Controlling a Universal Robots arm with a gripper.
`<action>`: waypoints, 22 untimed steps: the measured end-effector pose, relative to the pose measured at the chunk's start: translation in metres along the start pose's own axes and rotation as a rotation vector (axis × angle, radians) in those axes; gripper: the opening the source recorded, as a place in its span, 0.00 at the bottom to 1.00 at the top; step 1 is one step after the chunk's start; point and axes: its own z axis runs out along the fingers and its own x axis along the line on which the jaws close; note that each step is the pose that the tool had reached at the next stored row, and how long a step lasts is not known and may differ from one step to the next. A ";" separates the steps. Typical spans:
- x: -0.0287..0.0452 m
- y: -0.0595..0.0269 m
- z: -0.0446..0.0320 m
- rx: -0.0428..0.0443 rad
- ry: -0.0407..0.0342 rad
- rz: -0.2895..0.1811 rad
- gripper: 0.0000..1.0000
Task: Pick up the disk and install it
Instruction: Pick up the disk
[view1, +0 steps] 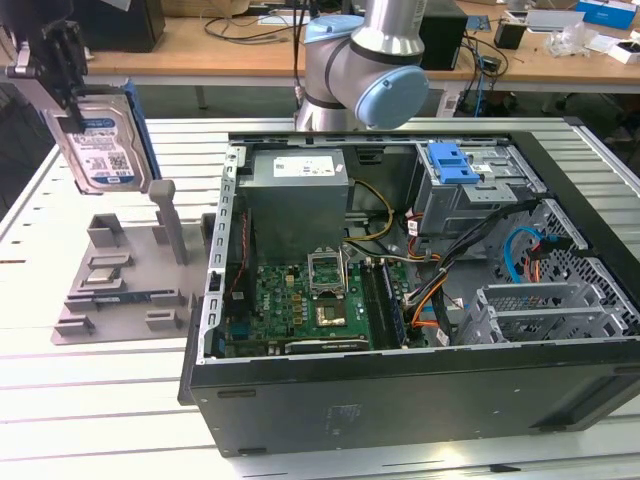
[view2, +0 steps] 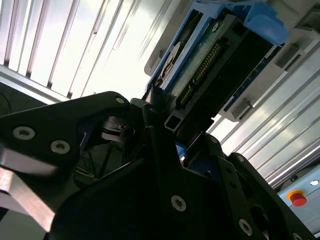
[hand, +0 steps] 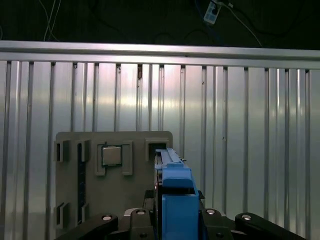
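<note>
Ribbed metal table (view1: 100, 400) before cluttered wooden benches (view1: 215, 52), pincer (view1: 66, 90) clamped on the disk (view1: 103, 145), high above grey fixture (view1: 120, 290)

The disk (view1: 100, 140) has a silver metal body, a glossy paper label and blue plastic side rails. The bench (view1: 100, 400) is ribbed metal with a satin sheen. The holder (view1: 130, 275) is matt grey plastic, and the computer case (view1: 400, 400) is matt black metal.

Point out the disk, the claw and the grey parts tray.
disk (view1: 103, 150), exterior view, on its printed label.
claw (hand: 175, 212), first wrist view, midway between its fingertips.
grey parts tray (view1: 140, 272), exterior view, on a bare patch.
</note>
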 end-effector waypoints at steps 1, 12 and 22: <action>-0.0002 0.0001 -0.0014 0.0000 0.0001 0.000 0.37; -0.0031 0.0013 -0.0294 0.0001 0.0000 0.000 0.37; -0.0059 0.0025 -0.0539 0.0001 0.0000 0.000 0.37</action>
